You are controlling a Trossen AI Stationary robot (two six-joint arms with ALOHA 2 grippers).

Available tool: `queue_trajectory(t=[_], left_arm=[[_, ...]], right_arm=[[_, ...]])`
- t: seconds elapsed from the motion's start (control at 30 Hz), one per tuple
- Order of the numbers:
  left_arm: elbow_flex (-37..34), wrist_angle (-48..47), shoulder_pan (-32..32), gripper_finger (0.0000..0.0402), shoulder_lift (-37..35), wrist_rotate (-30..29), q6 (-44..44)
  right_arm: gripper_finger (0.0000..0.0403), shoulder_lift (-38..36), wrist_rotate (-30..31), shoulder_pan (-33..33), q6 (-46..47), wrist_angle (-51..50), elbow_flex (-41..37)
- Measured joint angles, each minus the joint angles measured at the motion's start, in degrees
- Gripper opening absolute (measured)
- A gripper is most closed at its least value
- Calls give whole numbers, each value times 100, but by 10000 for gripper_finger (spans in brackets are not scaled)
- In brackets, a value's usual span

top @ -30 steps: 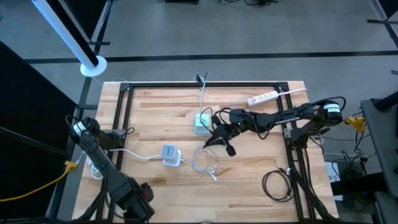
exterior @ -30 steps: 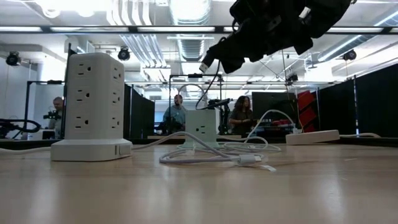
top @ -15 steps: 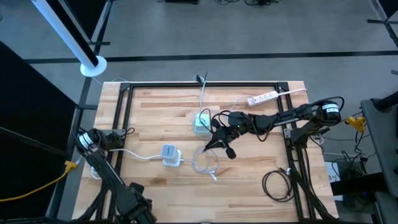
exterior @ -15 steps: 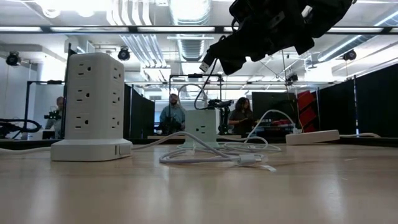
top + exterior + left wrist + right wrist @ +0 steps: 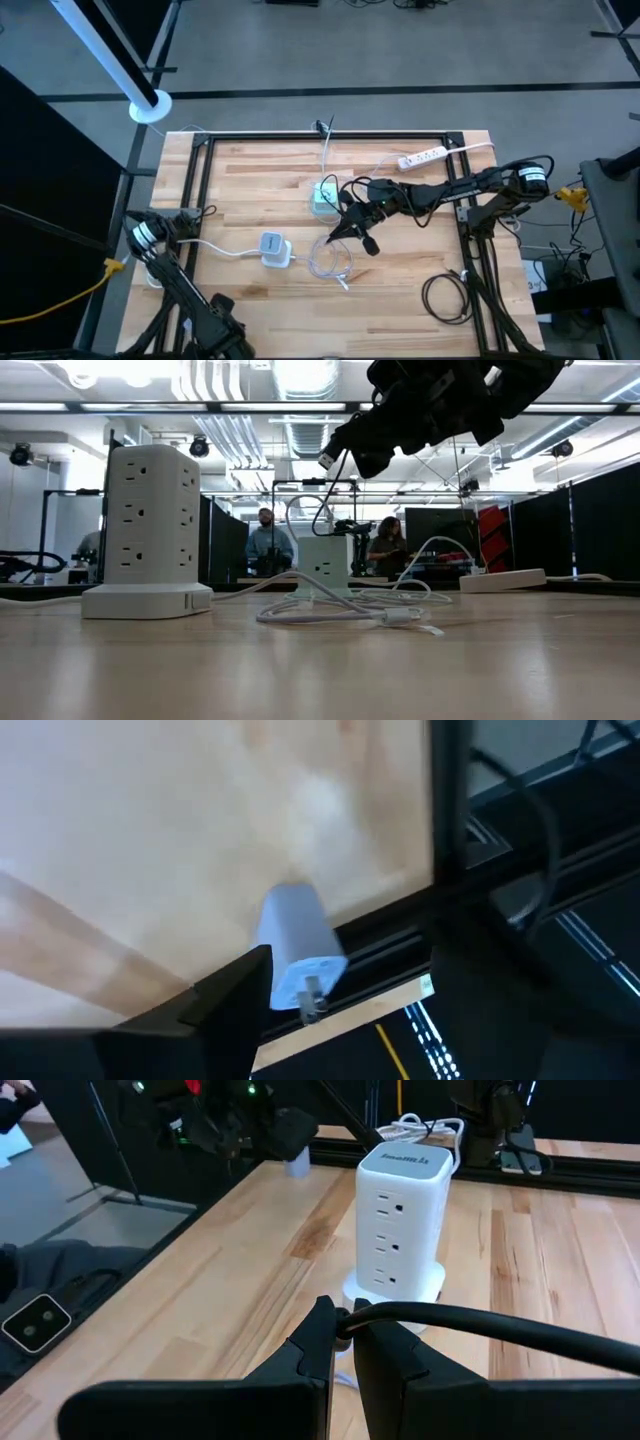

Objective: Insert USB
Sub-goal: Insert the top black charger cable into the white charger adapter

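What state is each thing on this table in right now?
Right hand: shut on the black cable, raised above the table.
Left hand: open, at the table's left edge.
Near power tower: upright, sockets empty.
Far power tower: upright.
White cable: lying coiled.
Power strip: lying flat.

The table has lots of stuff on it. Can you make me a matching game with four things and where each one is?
Things:
1. near power tower
2. white power strip
3. coiled white cable
4. right tool

Places:
A. lying flat, close beside the near tower
B. at the table's far right corner
C. standing toward the left of the table
D. up in the air above the table middle, shut on a black cable

Pairs: 1-C, 2-B, 3-A, 4-D
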Motion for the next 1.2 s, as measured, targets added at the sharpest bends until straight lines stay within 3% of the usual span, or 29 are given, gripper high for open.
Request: queue_trajectory(t=[0.23,0.6,0.77,0.9,1.07,1.2], left_arm=[[-424,80,-177,259,-15,156,99],[-888,520,-501,259,-20,-106,-179],[-1057,893,-505,258,-20,-688,-301],[-1202,875,-506,257,-33,-756,-416],[-1315,855,-532,228,-48,-766,-515],[-1337,830,-532,175,-46,-844,-491]], right_arm=[[14,-9,0,12,60,-20,0],[14,-11,-1,87,14,-44,0],[14,-11,-2,87,-49,-135,2],[14,-11,0,87,-77,-172,4],[14,-11,0,87,-100,-257,7],[14,-11,-2,87,-116,-267,7]])
